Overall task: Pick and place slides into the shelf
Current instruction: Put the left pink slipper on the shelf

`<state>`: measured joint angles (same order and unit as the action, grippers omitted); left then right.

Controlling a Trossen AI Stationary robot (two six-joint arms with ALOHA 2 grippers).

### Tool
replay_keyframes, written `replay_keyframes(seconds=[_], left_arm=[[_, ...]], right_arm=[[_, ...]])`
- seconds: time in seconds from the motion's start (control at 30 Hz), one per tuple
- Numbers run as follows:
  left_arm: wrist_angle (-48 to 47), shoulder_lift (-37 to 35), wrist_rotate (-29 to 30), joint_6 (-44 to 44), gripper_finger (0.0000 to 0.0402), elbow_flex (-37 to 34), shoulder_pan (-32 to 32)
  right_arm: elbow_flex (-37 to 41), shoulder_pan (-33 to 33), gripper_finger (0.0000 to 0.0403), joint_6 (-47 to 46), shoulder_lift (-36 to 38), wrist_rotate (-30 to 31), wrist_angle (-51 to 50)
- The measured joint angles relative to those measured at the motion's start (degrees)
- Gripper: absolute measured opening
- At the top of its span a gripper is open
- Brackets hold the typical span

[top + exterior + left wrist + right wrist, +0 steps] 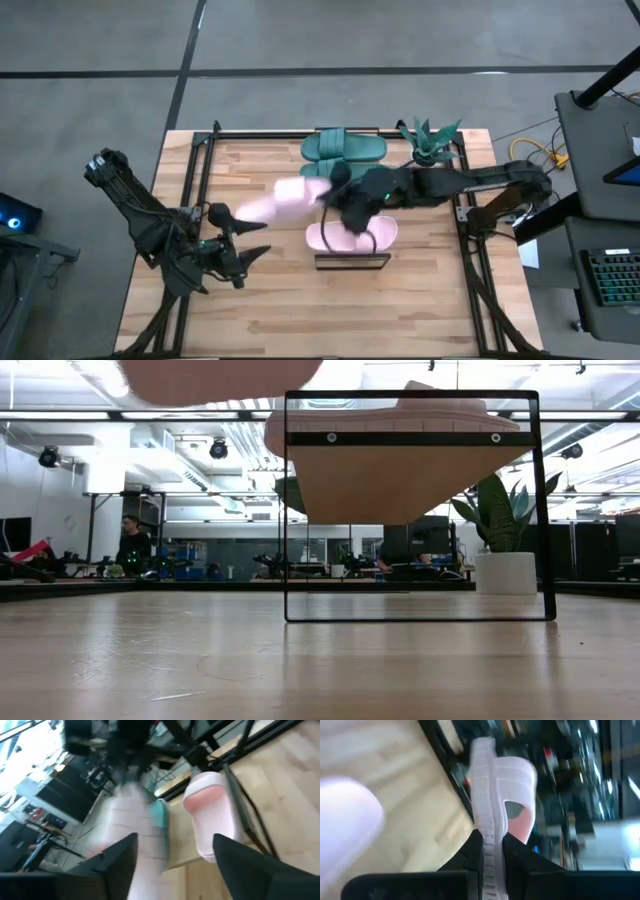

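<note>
On the left of the butcher-block wooden table [270,300] we see our left gripper [248,256] hovering high with its dark fingers [120,855] spread apart, holding nothing. Just right of it, a pale pink rubber slide [285,200] hangs blurred in the air, pinched by its edge in our right gripper [492,847] near mid-table. Below it the second pink slide [380,232] lies on the black-framed shelf [352,262]. The two teal-green slides [345,148] sit together at the far edge, beside a potted plant [430,140].
</note>
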<state>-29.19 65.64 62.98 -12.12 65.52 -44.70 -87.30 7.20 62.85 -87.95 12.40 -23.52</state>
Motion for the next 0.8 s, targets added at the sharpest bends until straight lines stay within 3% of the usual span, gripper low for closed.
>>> replay_keyframes(seconds=[0.2, 0.43, 0.53, 0.8], left_arm=[[-0.2, -2.4, 0.5, -0.1, 0.0294, -0.1, 0.1], [-0.3, -3.4, 6.3, -0.5, 0.0297, -0.2, 0.1], [-0.3, -3.5, 6.8, -0.5, 0.0297, -0.3, 0.1], [-0.3, -3.5, 7.1, -0.4, 0.0297, -1.6, 0.1]], right_arm=[[1.3, -0.3, 0.0034, -10.1, 7.8, 5.3, -7.5], [9.2, -0.3, 0.0034, -19.4, 16.4, 6.2, -10.0], [14.1, -0.2, 0.0034, -21.0, 19.6, 9.1, -10.2], [25.8, 0.5, 0.0034, -22.4, 25.8, 8.8, -5.1]])
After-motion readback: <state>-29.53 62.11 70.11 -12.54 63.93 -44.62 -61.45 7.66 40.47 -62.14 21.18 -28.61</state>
